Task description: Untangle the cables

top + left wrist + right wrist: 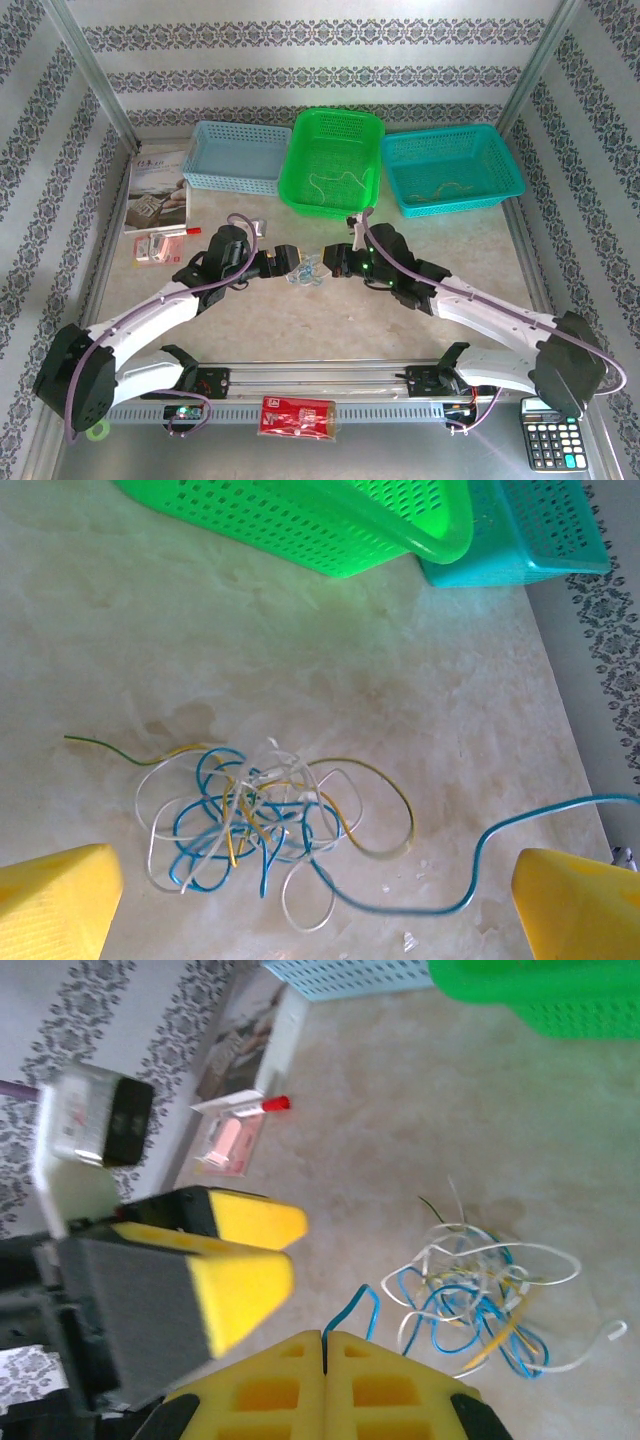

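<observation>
The cables point(250, 820) lie in a loose clump of blue, white and yellow strands on the pale table, between the two arms point(300, 273). One blue strand point(420, 912) trails out of the clump to the right. My right gripper point(323, 1338) is shut on the end of that blue strand point(362, 1305), just right of the clump point(480, 1300). My left gripper point(315, 910) stands wide open at the left side of the clump, its yellow fingers point(55, 905) apart and holding nothing. The two grippers face each other closely at the table's middle, left point(288, 263) and right point(333, 264).
Three baskets line the back: pale blue point(232, 135), green point(338, 118) with a thin cable inside, teal point(450, 140) with a tan cable. A booklet point(158, 190) and a pink packet point(160, 246) lie at left. A calculator point(552, 436) and a red packet point(297, 416) sit at the near edge.
</observation>
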Robot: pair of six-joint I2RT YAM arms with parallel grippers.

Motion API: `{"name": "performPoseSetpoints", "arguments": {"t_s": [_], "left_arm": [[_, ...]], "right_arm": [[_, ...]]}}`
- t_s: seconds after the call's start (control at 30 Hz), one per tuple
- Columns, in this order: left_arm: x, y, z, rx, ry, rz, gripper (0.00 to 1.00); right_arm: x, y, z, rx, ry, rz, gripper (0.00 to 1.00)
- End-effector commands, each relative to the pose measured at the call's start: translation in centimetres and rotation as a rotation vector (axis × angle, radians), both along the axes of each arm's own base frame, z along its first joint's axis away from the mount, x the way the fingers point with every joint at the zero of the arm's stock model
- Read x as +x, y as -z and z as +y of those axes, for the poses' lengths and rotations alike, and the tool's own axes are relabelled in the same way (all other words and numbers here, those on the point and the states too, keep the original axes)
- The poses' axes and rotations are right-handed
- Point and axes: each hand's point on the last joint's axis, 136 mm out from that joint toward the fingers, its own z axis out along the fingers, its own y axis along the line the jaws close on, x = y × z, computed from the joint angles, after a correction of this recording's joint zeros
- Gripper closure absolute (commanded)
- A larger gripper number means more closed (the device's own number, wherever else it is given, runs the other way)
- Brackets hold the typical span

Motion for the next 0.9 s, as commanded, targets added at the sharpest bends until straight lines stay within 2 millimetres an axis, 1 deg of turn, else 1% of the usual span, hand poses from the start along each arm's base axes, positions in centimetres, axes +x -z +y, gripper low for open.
{"name": "performPoseSetpoints", "arguments": {"t_s": [0.0,0.13,0.27,0.43,0.53,0.7,0.8,0.87], "left_arm": [[-0.2,-1.3,-0.4,0.014,0.045,-0.092,0.00],[-0.5,-2.9,-0.9,-0.020,0.088,-0.168,0.00],[-0.9,-4.4,-1.5,-0.055,0.137,-0.242,0.00],[-1.4,-5.7,-2.4,-0.073,0.192,-0.303,0.00],[-1.2,-6.1,-2.9,-0.077,0.205,-0.327,0.00],[0.1,-6.4,-3.4,-0.054,0.192,-0.349,0.01],[1.4,-6.0,-3.3,-0.027,0.150,-0.350,0.02],[2.2,-5.8,-3.4,-0.021,0.130,-0.349,0.04]], "right_arm": [[0.0,-2.7,0.0,-0.004,-0.031,-0.047,1.00],[0.2,-5.5,0.6,0.029,-0.049,-0.088,1.00],[0.7,-7.5,1.2,0.045,-0.060,-0.118,1.00],[1.1,-10.0,2.1,0.067,-0.082,-0.151,1.00],[1.2,-11.7,2.6,0.091,-0.096,-0.171,1.00],[1.1,-14.4,2.9,0.126,-0.111,-0.201,1.00],[0.6,-15.9,2.8,0.148,-0.117,-0.222,1.00],[0.4,-16.8,2.7,0.165,-0.117,-0.232,1.00]]}}
